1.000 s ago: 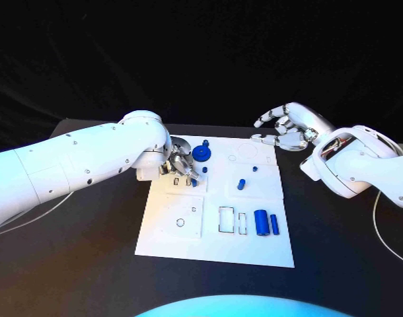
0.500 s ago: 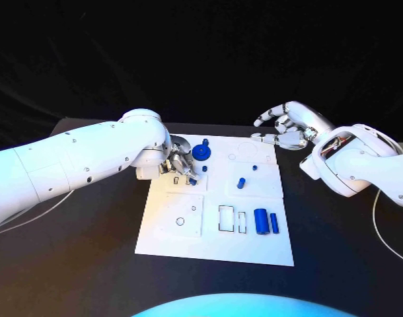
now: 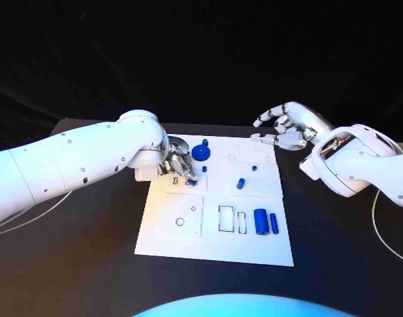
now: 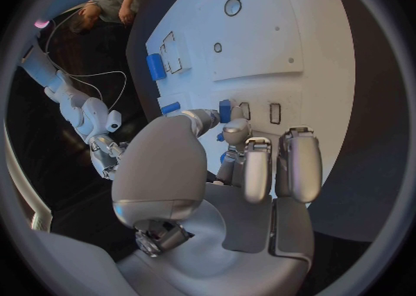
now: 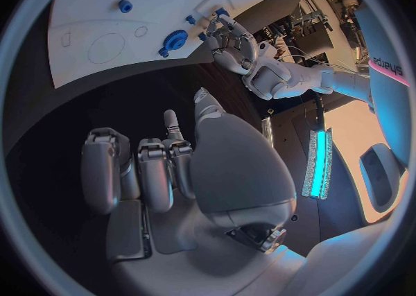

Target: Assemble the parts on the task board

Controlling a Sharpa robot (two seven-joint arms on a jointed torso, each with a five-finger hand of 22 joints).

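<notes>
The white task board (image 3: 187, 231) lies in the middle of the table. My left hand (image 3: 176, 164) hovers over its far-left part and pinches a small blue part (image 4: 225, 110) between thumb and fingertips, just above two narrow slots (image 4: 276, 113). A blue round knob (image 3: 201, 153) stands on the board beside that hand, with a small blue peg (image 3: 242, 183) further right. Two blue cylinders (image 3: 261, 222) lie near a rectangular recess. My right hand (image 3: 285, 129) floats over the board's far right corner, its fingers loosely bent and apart, with nothing in them.
The board (image 5: 96, 12) carries round outlines (image 3: 247, 150) at its far end and a square plate with a ring mark (image 3: 181, 222) on the near left. Black table (image 3: 78, 264) surrounds the board. A thin white cable (image 3: 384, 238) trails at the right.
My left hand has shifted very slightly over the slots with the blue part still pinched. The right hand has stayed where it was.
</notes>
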